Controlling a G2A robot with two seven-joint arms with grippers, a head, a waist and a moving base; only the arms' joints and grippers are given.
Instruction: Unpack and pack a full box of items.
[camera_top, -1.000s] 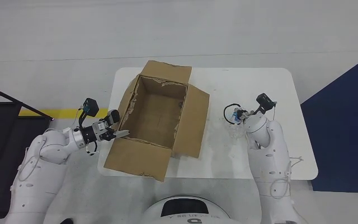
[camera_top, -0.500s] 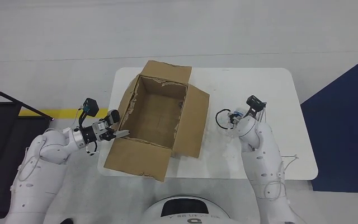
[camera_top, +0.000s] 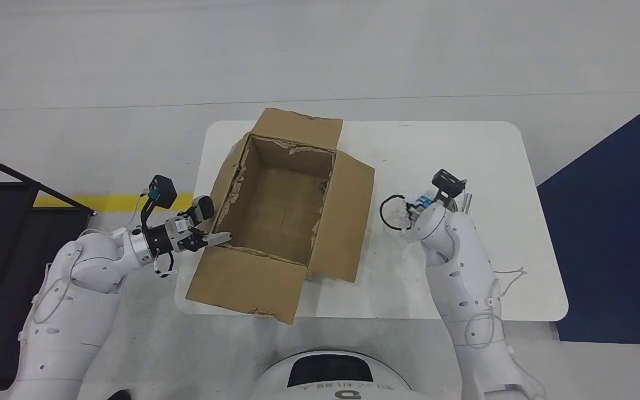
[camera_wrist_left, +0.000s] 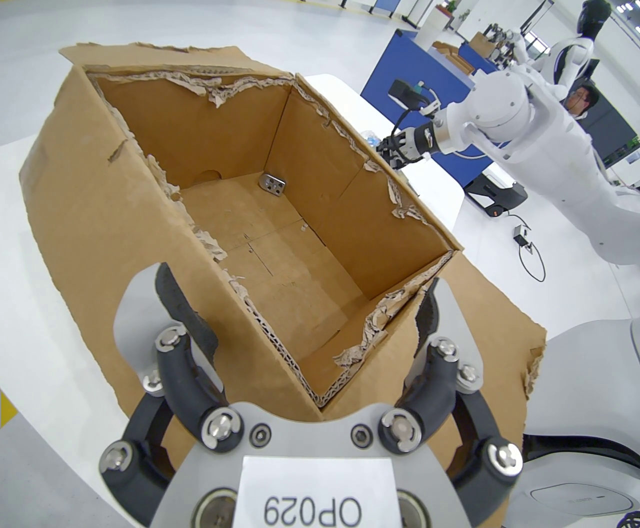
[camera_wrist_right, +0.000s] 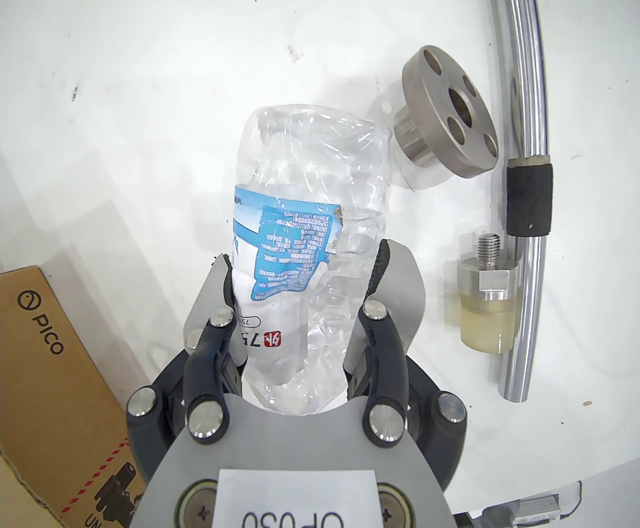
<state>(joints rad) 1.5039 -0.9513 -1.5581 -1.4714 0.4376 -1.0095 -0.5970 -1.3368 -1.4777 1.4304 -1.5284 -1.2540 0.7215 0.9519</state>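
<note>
An open cardboard box (camera_top: 285, 210) with torn edges stands on the left half of the white table (camera_top: 480, 160). Inside it, a small metal plate (camera_wrist_left: 272, 185) leans in a far corner on the otherwise bare floor. My left gripper (camera_wrist_left: 300, 295) is open at the box's near left corner, its fingers straddling that corner without touching it; from above this gripper (camera_top: 207, 238) is just off the table's left edge. My right gripper (camera_wrist_right: 305, 270) is closing on a crushed clear plastic bottle (camera_wrist_right: 310, 210) with a blue label, lying on the table right of the box (camera_top: 410, 210).
Beside the bottle lie a metal flange (camera_wrist_right: 445, 135), a chrome tube with a black sleeve (camera_wrist_right: 525, 200) and a threaded fitting on a yellowish cylinder (camera_wrist_right: 487, 295). A printed flap of the box (camera_wrist_right: 50, 375) is close beside the right gripper.
My right arm has moved leftward, closer to the box. The left arm and the box have not moved.
</note>
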